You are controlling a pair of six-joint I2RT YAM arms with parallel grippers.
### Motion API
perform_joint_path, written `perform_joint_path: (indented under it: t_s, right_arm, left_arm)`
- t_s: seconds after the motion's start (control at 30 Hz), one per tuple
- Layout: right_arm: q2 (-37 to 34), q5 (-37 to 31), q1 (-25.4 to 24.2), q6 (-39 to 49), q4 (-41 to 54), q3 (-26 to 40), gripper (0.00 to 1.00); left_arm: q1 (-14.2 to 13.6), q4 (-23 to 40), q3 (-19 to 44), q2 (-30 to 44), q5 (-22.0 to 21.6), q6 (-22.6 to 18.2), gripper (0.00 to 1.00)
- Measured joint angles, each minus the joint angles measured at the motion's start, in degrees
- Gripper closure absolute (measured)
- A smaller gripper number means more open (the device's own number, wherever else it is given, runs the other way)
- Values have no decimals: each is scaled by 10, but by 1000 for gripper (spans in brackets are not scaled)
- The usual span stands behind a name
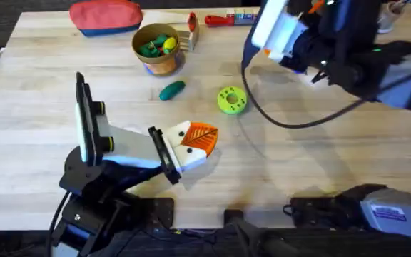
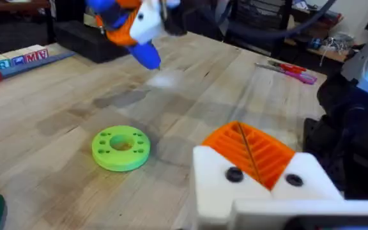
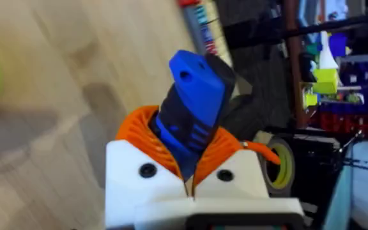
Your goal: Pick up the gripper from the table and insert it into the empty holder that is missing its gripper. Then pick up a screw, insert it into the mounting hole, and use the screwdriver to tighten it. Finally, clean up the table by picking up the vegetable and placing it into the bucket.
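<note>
On a pale wooden table (image 1: 312, 164), the left gripper (image 1: 204, 141) rests low near the centre, its white fingers with orange ribbed pads (image 2: 251, 150) pressed together and holding nothing. The right gripper (image 1: 280, 44) hangs raised at about one o'clock from the centre, its jaws pinching the screwdriver (image 3: 193, 105); the right wrist view shows the blue body clamped between the orange pads, and the left wrist view shows the same tool in that gripper above the table, its blue end pointing down. The vegetable (image 1: 171, 90) lies on the wood at about eleven o'clock from the left gripper, just beside the bucket (image 1: 157, 48), which stands farther back at about eleven o'clock and holds small green and yellow toys. A lime-green ring (image 1: 232, 100) lies flat at about one o'clock from the left gripper, between it and the raised right gripper. A red pouch (image 1: 105, 16) sits at the table's far edge, at about ten o'clock from the bucket. No loose orange wedge can be seen anywhere on the table.
</note>
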State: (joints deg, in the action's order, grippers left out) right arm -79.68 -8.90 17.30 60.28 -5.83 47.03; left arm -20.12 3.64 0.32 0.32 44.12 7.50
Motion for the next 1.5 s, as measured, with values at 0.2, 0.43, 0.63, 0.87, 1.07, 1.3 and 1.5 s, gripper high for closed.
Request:
perform_joint_path:
  t_s: [0.2, 0.43, 0.63, 0.87, 1.07, 1.3, 1.5]
  right_arm:
    - [-93, -37, 2, 109, 2, 0, 995]
    - [-141, -53, 13, 157, 48, 0, 831]
    - [-142, -59, 24, 152, 69, 13, 139]
    - [-138, -73, 31, 97, 89, 19, 11]
    - [-119, -77, 32, -18, 132, 20, 11]
    - [-87, -68, 33, -172, 276, 62, 11]
    - [-75, -65, 33, -293, 371, 130, 10]
  left_arm:
    - [0, 0, 0, 0, 0, 0, 984]
    - [0, 0, 0, 0, 0, 0, 978]
    - [0, 0, 0, 0, 0, 0, 949]
    - [0, 0, 0, 0, 0, -3, 738]
    - [0, 0, 0, 0, 0, 0, 11]
    - [0, 0, 0, 0, -6, -1, 1]
    - [0, -2, 1, 0, -52, 30, 4]
